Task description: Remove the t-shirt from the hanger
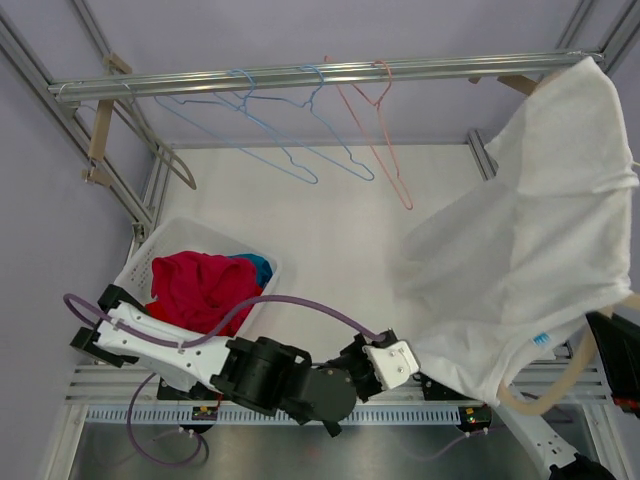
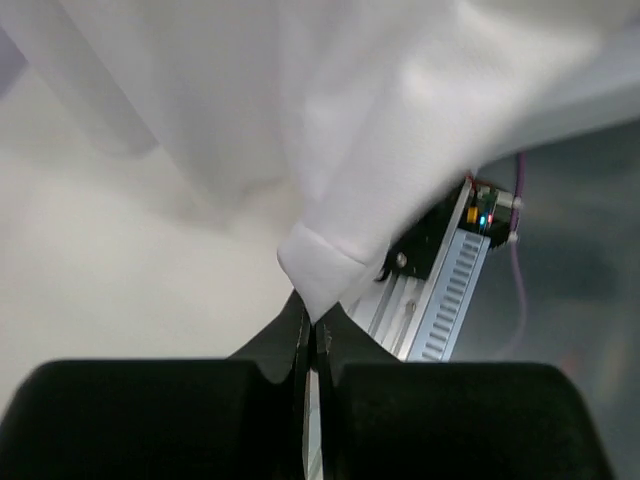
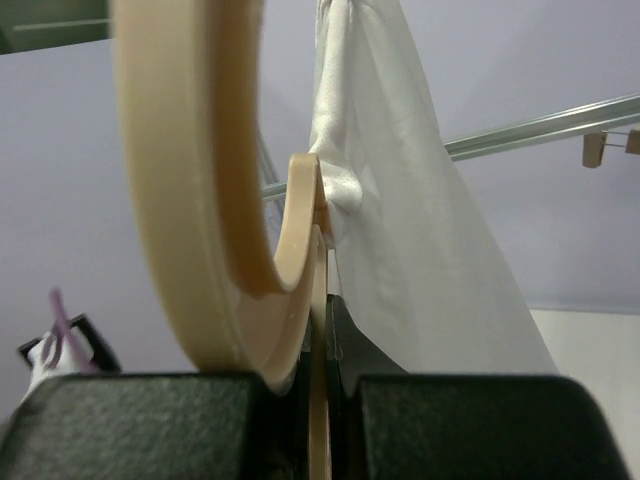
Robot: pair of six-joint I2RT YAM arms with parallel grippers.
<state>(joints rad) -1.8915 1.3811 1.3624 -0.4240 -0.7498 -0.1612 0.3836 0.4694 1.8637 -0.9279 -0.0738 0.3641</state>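
L gripper (image 2: 311, 322) pinches shirt (image 1: 545, 220) hem; R gripper (image 3: 325, 305) clamps hanger (image 3: 190, 200). Risk: thin pinch may slip if fabric snags on hanger during pull.

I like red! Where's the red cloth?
In the top view, the red cloth lies in the white basket on the left, beside the left arm.

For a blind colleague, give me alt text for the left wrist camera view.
The left gripper is shut on a folded edge of the white fabric t-shirt, which stretches up across the frame. A ribbed aluminium rail lies behind, at right.
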